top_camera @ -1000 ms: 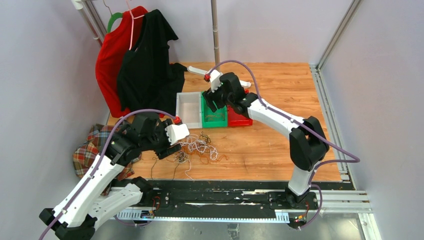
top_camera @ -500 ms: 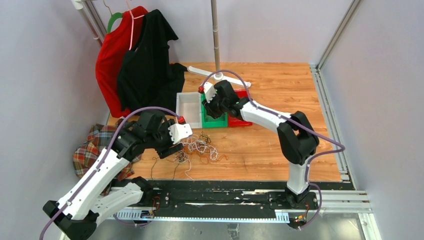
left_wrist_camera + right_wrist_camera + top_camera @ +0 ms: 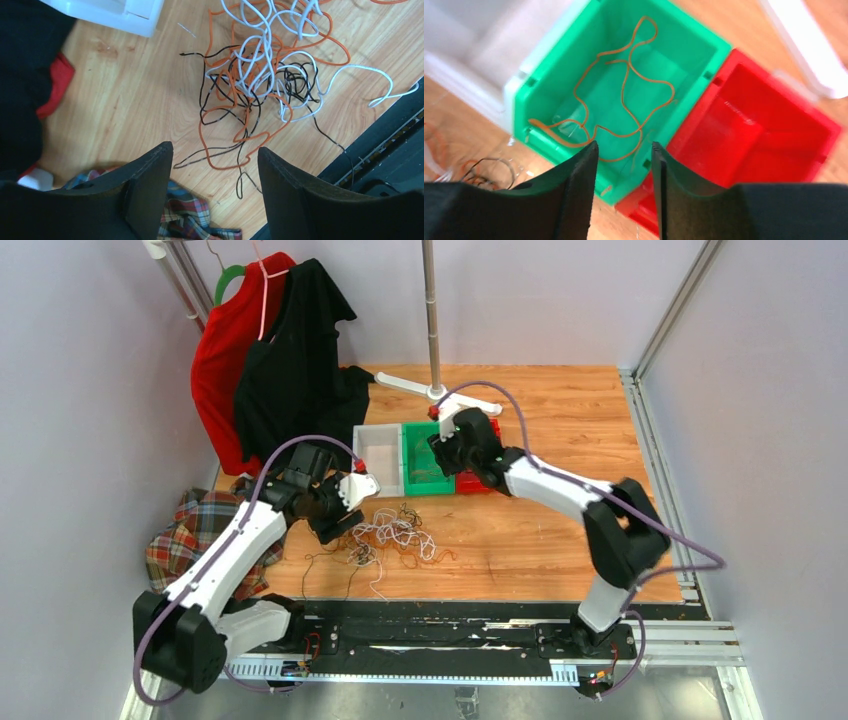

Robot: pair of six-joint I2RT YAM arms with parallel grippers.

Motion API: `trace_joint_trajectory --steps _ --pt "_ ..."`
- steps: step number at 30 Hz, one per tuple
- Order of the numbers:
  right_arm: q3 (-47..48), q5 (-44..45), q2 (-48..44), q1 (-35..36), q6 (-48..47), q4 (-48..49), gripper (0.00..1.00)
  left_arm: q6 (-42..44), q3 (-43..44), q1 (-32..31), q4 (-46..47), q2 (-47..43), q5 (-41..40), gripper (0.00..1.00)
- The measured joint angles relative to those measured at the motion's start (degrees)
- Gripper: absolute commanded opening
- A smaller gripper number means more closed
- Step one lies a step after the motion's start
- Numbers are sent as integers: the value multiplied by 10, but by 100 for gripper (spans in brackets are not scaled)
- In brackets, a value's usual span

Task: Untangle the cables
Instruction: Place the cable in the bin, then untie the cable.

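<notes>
The tangle of thin white, orange and black cables (image 3: 395, 533) lies on the wooden tabletop (image 3: 560, 530) just ahead of my left claw (image 3: 215, 162), which is spread wide and empty. My right claw (image 3: 624, 152), narrowly parted, hides part of the near wall of the green plastic bin (image 3: 689, 75). One orange cable (image 3: 623, 87) lies inside.

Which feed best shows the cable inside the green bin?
Right wrist: the orange cable lies looped and clear in the green bin. Top external shows only a faint trace; left wrist misses the bin.
</notes>
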Motion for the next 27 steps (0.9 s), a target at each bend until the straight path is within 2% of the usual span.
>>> trace_joint_trajectory --steps 3,6,12,19,27 --pt "-72 7 -100 1 20 51 53 4 0 20 15 43 21 64" --pt "-130 14 -184 20 35 104 54 -1 0 25 26 71 42 62" --pt "-252 35 -276 95 64 160 54 -31 11 71 37 104 71 58" --pt "-308 67 -305 142 82 164 52 -64 27 147 20 112 103 62" --pt "-308 74 -298 147 94 176 48 -83 30 152 2 78 124 60"
